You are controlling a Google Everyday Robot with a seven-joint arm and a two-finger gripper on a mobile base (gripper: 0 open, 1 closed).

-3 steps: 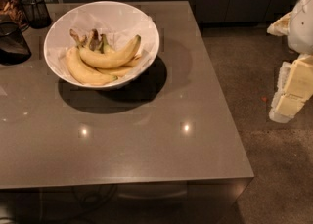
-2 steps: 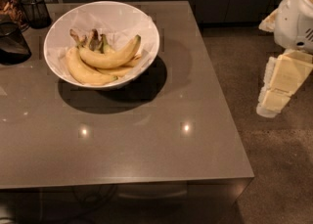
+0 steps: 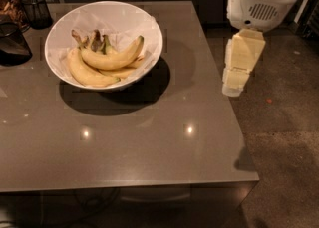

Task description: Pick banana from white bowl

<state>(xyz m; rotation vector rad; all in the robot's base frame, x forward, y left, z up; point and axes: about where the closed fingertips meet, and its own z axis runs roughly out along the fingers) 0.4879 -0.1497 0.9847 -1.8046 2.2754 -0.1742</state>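
Observation:
The white bowl (image 3: 152,25), lined with crinkled white paper, stands on the grey table at the back left. The banana (image 3: 113,57) lies in it, long, curved and yellow, with its dark tip up to the right and its brown stem to the left. It rests on a plumper, paler banana (image 3: 84,74), with smaller bananas behind. My gripper (image 3: 233,88) hangs below the white arm housing (image 3: 261,3), off the table's right edge over the floor. It points down, well right of the bowl, and holds nothing.
A dark mesh cup (image 3: 37,10) and a dark container (image 3: 12,43) stand at the table's far left. The table's right edge (image 3: 234,122) runs just under the gripper. Speckled floor (image 3: 284,137) lies to the right. Dark cabinets line the back.
The arm and gripper have moved left from the right border of the view, closer to the table's right edge. The bowl and the bananas have not moved.

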